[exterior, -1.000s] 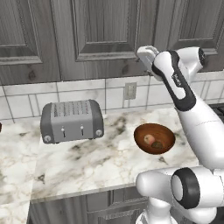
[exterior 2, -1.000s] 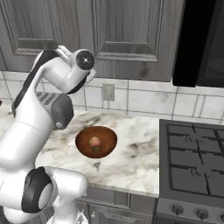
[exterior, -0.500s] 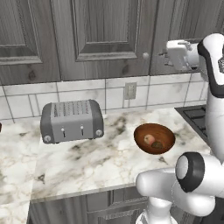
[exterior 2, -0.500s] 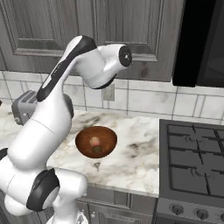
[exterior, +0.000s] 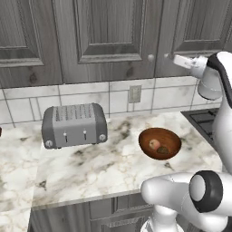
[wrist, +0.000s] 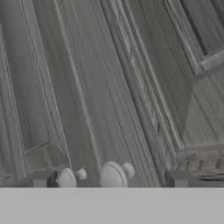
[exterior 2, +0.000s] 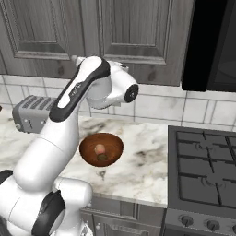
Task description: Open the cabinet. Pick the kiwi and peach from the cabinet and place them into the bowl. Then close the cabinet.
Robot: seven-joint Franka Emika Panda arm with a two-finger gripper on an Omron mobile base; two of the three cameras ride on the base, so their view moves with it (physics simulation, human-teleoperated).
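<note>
I see the dark grey wood-grain cabinet [exterior: 108, 36] with both doors closed, silver knobs [wrist: 113, 176] side by side; my gripper [wrist: 111, 179] stands spread wide, holding nothing.

White tile backsplash [exterior: 27, 106], marble counter [exterior: 90, 167], toaster [exterior: 74, 124], stove [exterior 2: 205, 173].

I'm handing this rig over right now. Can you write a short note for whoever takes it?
Gripper: open, empty, up against the cabinet doors by the two knobs.
Cabinet: both doors look shut.
Bowl: on the counter right of the toaster, holding the peach and kiwi.
Done: fruit in the bowl, doors apparently closed.
Left: confirm the doors are fully shut, then back the arm off.
</note>
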